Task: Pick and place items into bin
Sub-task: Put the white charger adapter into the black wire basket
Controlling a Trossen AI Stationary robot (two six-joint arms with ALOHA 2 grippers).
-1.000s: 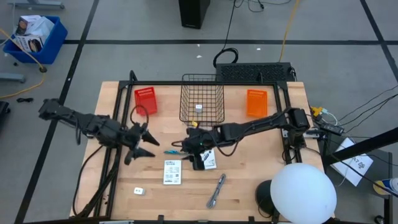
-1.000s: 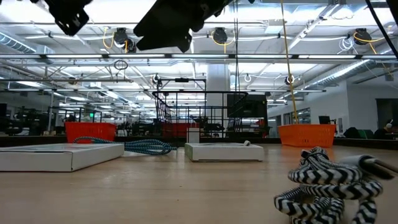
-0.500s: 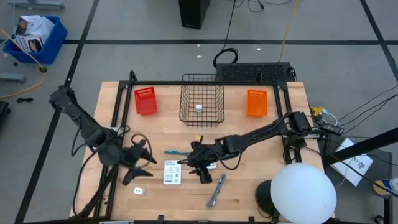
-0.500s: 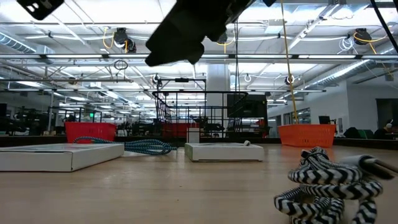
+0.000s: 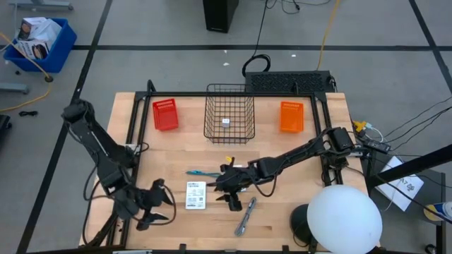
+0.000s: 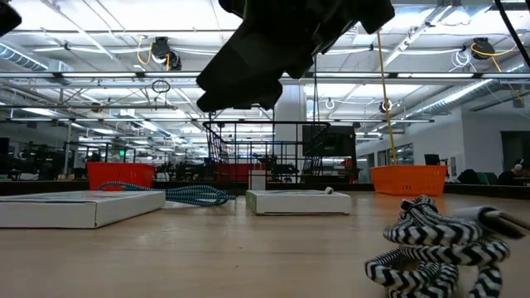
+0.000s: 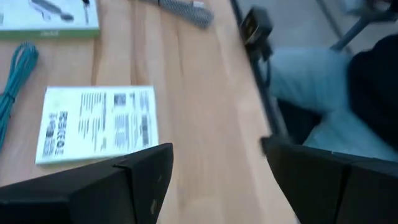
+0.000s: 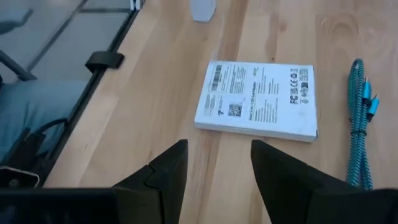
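My left gripper (image 5: pixel 152 207) hovers open near the table's near edge, to the left of a white printed packet (image 5: pixel 195 195), which lies flat on the wood and also shows in the left wrist view (image 7: pixel 96 130). My right gripper (image 5: pixel 230 193) hangs open just right of that packet (image 8: pixel 258 99). A second packet (image 7: pixel 50 18) lies mostly under the right arm. The teal pen-like cord (image 5: pixel 200 173) lies beyond the packet. The grey striped cord (image 5: pixel 245 216) lies near the front edge. One white cube (image 5: pixel 225 122) sits in the wire bin (image 5: pixel 229 134); another (image 8: pixel 202 9) rests on the table.
A red bin (image 5: pixel 165 114) and an orange bin (image 5: pixel 291 116) flank the wire bin at the table's far side. A black frame rail (image 5: pixel 132 141) runs along the left side. A white lamp dome (image 5: pixel 345 219) covers the near right corner.
My left gripper has swung from the table's middle toward the near edge, its arm folding back on the left. My right gripper has moved toward the near edge, from beside the teal cord to beside the packet. The items have stayed where they lay.
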